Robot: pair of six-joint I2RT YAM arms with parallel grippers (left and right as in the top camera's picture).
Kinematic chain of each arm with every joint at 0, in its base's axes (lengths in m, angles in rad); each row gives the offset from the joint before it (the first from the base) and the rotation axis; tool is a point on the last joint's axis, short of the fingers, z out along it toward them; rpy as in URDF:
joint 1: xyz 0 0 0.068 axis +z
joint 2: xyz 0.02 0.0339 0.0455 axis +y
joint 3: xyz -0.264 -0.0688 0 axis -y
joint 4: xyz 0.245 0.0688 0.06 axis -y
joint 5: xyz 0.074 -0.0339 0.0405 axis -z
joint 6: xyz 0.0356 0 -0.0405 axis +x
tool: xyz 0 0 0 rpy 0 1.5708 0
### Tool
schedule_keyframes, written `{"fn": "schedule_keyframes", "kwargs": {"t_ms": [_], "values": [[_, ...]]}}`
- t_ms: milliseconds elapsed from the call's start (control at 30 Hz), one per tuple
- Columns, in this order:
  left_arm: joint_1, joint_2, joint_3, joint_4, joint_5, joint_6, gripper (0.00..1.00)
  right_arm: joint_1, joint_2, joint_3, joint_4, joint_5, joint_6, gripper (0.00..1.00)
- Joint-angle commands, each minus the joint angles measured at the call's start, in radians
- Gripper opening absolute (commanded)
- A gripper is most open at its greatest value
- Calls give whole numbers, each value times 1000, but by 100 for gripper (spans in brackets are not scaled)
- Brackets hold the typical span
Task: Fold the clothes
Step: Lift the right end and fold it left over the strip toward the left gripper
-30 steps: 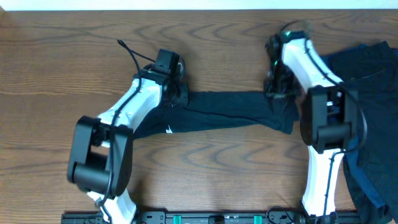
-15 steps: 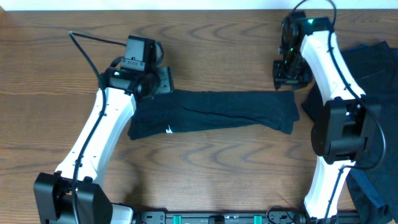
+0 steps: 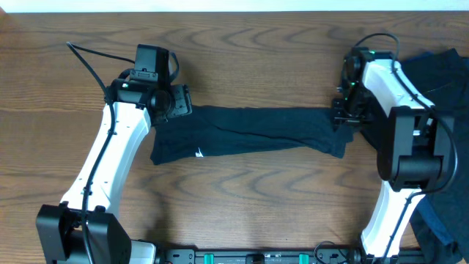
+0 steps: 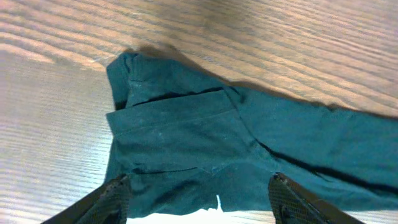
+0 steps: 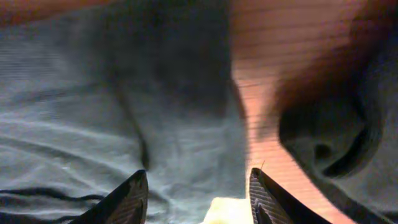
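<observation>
One of the clothes, a dark navy T-shirt, lies folded into a long strip across the middle of the table, with a small white label near its left end. My left gripper hovers over the strip's back left corner. In the left wrist view it is open above the shirt, nothing between its fingers. My right gripper is at the strip's right end. In the right wrist view it is open over the cloth's edge.
More dark clothes are heaped at the table's right edge behind my right arm, with a brighter blue piece lower down. That heap lies just right of the right gripper. Bare wooden table lies in front of the strip.
My left gripper has opened, let go of the shirt's left end and drawn back to the left. My right gripper swung toward the back, then came down to the strip's right end.
</observation>
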Motion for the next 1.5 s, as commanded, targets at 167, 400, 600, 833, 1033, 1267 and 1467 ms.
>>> {"fn": "schedule_keyframes", "kwargs": {"t_ms": [167, 400, 600, 833, 1033, 1267, 1467], "values": [[6, 4, -17, -2, -41, 17, 74, -29, 3, -14, 32, -51, -38, 51], [6, 4, -17, 31, -41, 17, 75, -27, 3, -14, 62, -115, -37, 54], [6, 4, -17, 58, -41, 17, 75, -27, 4, -16, 76, -121, -37, 56], [6, 4, -17, 58, -41, 17, 75, -26, 4, -60, 146, -76, -38, 61], [6, 4, -17, 58, -41, 17, 75, -27, 4, -132, 224, -46, -39, 60], [6, 4, -17, 62, -41, 17, 75, -27, 4, -119, 222, -47, -38, 34], [6, 4, -17, 62, -41, 17, 76, -32, 4, -51, 197, -35, -38, 6]]}}
